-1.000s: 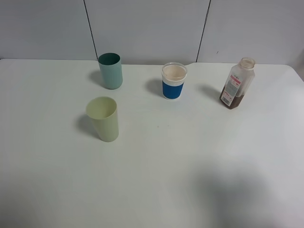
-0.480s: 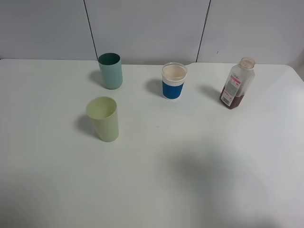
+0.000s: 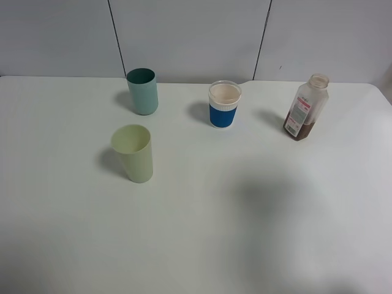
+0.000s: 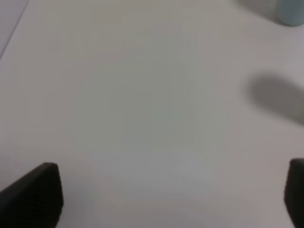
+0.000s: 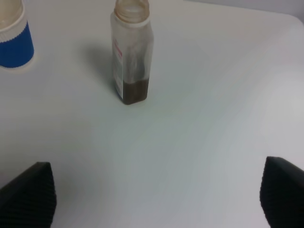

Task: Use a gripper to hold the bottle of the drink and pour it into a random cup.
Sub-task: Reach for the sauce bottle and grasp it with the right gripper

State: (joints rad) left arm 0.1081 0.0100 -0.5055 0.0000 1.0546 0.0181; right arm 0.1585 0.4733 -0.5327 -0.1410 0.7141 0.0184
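Right wrist view: the right gripper (image 5: 154, 202), jaws spread wide and empty, faces the bottle (image 5: 132, 57) standing upright on the table (image 5: 213, 104) apart from the cup (image 5: 12, 45), ungrasped, drink (image 5: 134, 90) low inside; grasping, carrying and pouring all remain to do.

One bottle (image 3: 305, 107), one blue-banded cup (image 3: 224, 105), two plain cups (image 3: 142, 92) (image 3: 133, 153)

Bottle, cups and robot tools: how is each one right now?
bottle: upright, no cap, nothing holding it
brown drink: a little, at the bottle's bottom
blue-banded cup: upright, open top
teal cup: upright, open top
pale green cup: upright, open top
left tool: open, holding nothing
right tool: open, holding nothing, apart from the bottle
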